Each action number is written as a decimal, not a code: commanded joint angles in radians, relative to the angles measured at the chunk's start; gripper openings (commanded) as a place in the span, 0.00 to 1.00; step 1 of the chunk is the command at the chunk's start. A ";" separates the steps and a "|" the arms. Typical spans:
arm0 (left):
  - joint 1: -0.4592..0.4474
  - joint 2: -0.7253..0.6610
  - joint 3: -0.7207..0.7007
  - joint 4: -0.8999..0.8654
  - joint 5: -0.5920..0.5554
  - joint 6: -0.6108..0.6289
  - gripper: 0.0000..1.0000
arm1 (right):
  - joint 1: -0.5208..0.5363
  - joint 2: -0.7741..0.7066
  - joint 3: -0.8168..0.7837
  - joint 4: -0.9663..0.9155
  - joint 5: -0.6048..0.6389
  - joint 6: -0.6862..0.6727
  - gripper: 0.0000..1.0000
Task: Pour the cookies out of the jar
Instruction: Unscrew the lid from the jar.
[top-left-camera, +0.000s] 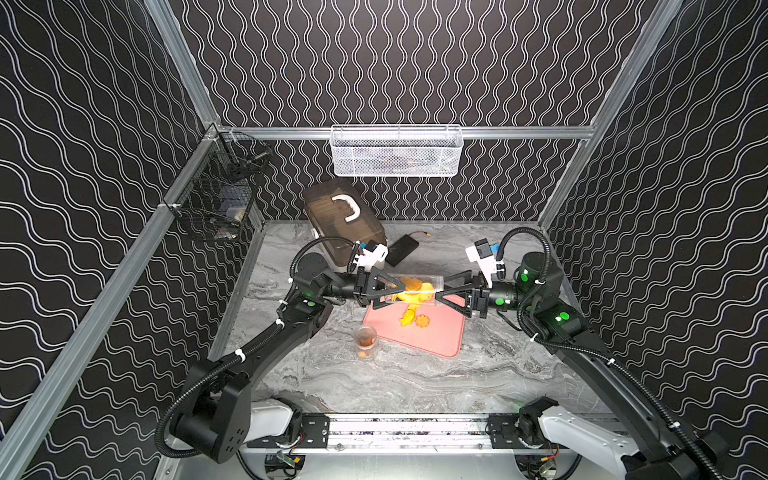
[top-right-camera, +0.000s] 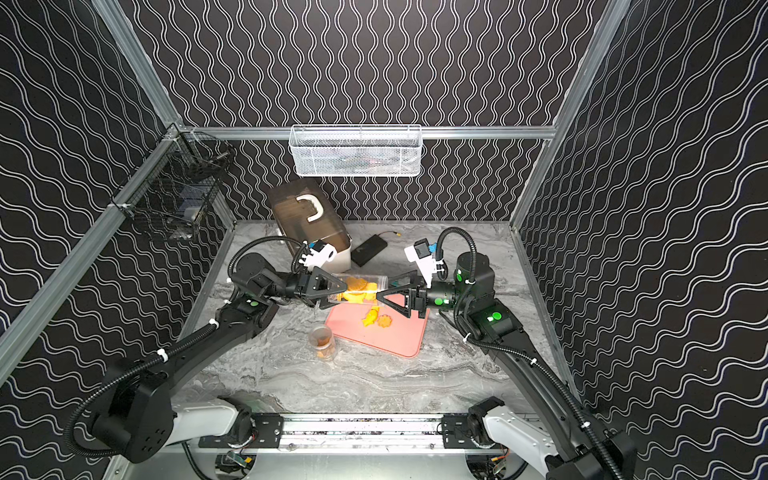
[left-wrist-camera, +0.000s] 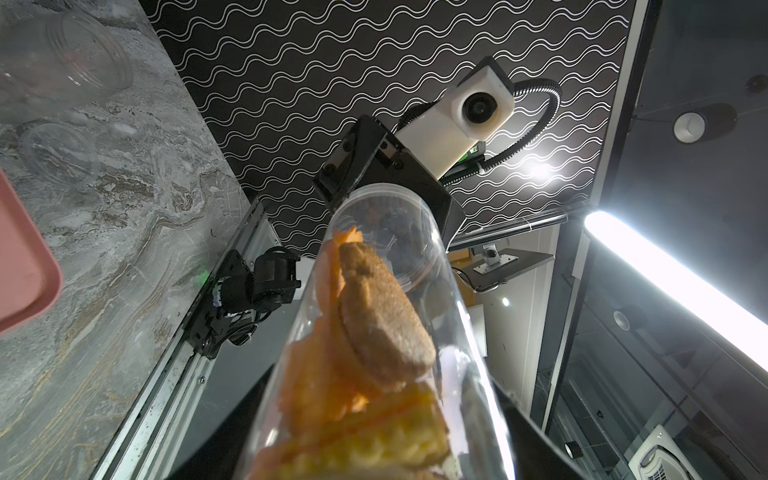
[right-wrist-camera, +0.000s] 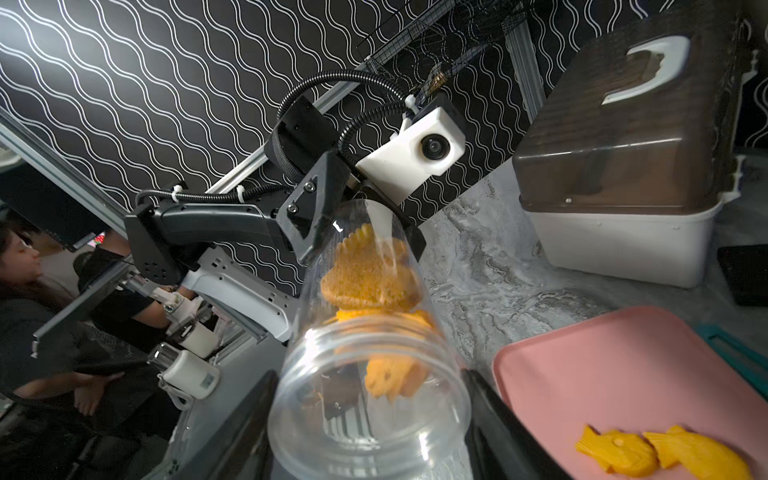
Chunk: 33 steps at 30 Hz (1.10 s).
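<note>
Both arms reach in from the near edge of the marble table. The nearest thing on it is a small jar. It stands upright just in front of the near left corner of a pink tray, with something brown and an orange piece inside.

Three cookies lie side by side on the tray's far half, touching or nearly so. The right wrist view shows two of them, fish-shaped.

Above the tray's far edge, the two grippers hold a clear jar in the air between them. It lies about level. The left gripper is clamped on the closed base end. The right gripper is clamped on the open threaded mouth, with one dark finger against each side of the rim. The rest of the cookies, yellow and orange, are inside. Most are heaped in the middle and toward the base, and one sits close to the mouth.

Beyond the jar, a flat black pack lies on the table. Left of it, against the back wall, is a white box with a smoky brown lid and a white handle. A white mesh basket hangs on the back rail above it. A black wire basket hangs on the left rail.
</note>
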 joint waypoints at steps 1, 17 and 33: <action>0.007 0.000 -0.004 -0.035 -0.013 -0.049 0.66 | 0.001 -0.009 0.009 -0.010 0.011 -0.240 0.48; 0.007 0.014 -0.015 -0.029 -0.015 -0.045 0.66 | 0.018 -0.101 -0.085 -0.037 0.165 -0.531 0.44; 0.007 0.022 -0.015 -0.021 -0.015 -0.049 0.67 | 0.020 -0.162 -0.109 -0.056 0.258 -0.519 0.47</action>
